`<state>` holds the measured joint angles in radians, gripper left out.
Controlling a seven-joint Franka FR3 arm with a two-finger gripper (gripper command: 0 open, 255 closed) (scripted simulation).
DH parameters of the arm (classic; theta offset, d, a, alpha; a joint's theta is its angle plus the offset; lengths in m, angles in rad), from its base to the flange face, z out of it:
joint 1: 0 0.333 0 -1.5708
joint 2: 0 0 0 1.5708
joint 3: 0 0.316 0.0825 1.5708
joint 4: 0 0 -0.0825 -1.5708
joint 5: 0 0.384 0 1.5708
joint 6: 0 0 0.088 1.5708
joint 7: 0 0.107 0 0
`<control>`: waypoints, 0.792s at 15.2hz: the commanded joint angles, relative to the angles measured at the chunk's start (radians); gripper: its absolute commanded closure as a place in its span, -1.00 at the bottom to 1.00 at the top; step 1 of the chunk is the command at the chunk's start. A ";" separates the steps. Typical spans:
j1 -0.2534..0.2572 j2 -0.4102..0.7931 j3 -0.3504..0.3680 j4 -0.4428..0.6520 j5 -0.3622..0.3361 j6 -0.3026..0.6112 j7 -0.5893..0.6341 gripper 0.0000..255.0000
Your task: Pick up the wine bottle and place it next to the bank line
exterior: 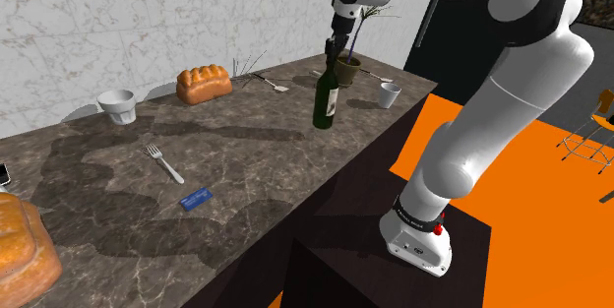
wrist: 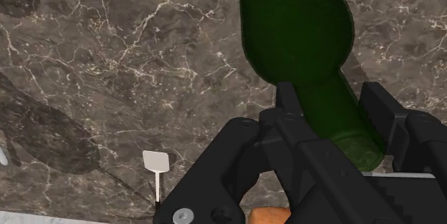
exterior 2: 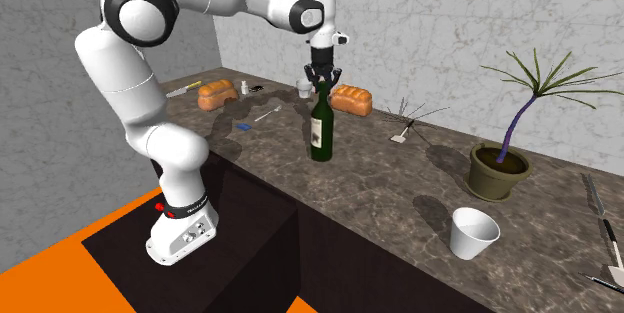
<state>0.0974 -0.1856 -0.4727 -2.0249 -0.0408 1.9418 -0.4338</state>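
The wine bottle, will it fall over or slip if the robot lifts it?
The wine bottle is probably stiff and fairly heavy, since it is dark green and looks like glass. It stands tall on a narrow base, so a sideways push could tip it on the counter. The claw holds only its smooth, thin neck, so it might slip or swing.

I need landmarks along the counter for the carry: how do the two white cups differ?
The squat white cup is wider than tall; the slimmer white cup looks about as tall as wide. The squat white cup stands back by the pale veined wall; the slimmer white cup sits near the front edge of the dark marbled counter, close to the brown-potted plant. Both stand upright, mouth up, plain white.
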 commanded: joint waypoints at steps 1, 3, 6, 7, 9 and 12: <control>0.020 0.008 0.028 0.002 0.005 0.005 0.047 1.00; 0.040 0.018 0.056 0.010 0.009 0.007 0.093 1.00; 0.070 0.040 0.095 0.029 0.018 0.009 0.158 1.00; 0.080 0.049 0.108 0.037 0.021 0.009 0.179 1.00; 0.100 0.071 0.132 0.058 0.028 0.008 0.221 1.00; 0.130 0.109 0.165 0.098 0.038 0.005 0.281 1.00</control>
<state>0.2149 -0.0861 -0.3226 -1.9406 -0.0048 1.9507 -0.1812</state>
